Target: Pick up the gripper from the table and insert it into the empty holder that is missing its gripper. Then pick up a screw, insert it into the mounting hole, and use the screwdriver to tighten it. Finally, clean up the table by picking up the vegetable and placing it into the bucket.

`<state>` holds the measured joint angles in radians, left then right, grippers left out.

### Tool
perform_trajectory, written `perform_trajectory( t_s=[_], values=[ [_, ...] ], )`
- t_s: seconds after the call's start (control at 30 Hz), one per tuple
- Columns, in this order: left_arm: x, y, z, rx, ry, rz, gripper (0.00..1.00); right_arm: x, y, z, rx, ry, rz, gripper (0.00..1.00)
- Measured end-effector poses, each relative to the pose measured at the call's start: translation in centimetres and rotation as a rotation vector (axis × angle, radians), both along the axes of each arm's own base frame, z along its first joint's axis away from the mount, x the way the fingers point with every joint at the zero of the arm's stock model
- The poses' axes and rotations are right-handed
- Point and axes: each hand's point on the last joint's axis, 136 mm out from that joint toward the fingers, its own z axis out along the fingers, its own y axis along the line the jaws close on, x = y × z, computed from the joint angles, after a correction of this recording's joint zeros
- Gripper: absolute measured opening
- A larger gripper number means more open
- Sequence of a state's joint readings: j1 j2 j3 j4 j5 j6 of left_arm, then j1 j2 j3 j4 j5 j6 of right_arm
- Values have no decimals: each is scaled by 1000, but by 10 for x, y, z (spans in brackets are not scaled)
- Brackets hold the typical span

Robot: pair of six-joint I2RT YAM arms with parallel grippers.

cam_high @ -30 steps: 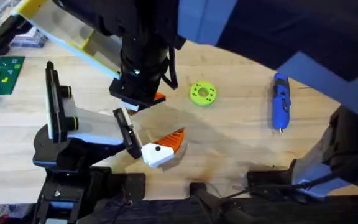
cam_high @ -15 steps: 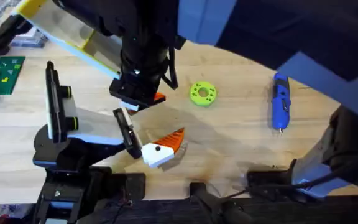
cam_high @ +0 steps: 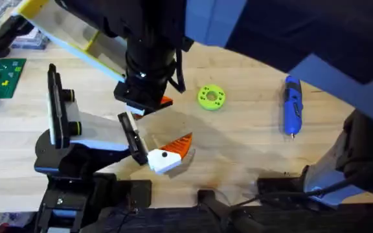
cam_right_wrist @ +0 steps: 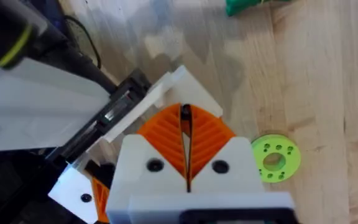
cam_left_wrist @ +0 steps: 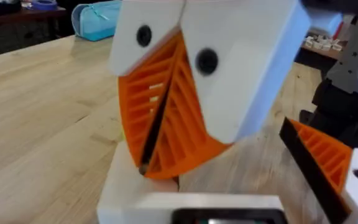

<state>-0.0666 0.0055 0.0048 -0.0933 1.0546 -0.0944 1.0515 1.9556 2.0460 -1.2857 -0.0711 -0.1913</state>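
Two hands have their orange ribbed fingers pressed together, the left hand (cam_left_wrist: 145, 163) and the right hand (cam_right_wrist: 185, 112); whether anything sits between them I cannot tell. One holder (cam_high: 102, 133) carries one dotted orange-white finger (cam_high: 172, 151). One orange sliver, the finger tip of my gripper (cam_high: 166, 101), is held over the counter (cam_high: 238, 149) between the holder and one lime ring (cam_high: 211, 97). One blue screwdriver (cam_high: 292, 107) lies well apart.
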Motion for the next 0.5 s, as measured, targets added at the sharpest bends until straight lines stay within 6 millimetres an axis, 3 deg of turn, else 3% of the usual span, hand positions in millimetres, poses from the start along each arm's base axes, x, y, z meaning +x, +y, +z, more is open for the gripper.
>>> perform_trajectory(
  t_s=[0.17,0.2,0.4,0.5],
  values=[
    [0,0,0,0,0,0,990,0,0,0,0,0,0,4],
    [0,0,0,0,0,0,990,0,0,0,0,2,-3,82],
    [0,0,0,0,1,0,990,10,-9,-1,-28,-22,-22,955],
    [0,0,0,0,0,0,990,13,-11,-1,-26,-19,-32,987]
  ],
)
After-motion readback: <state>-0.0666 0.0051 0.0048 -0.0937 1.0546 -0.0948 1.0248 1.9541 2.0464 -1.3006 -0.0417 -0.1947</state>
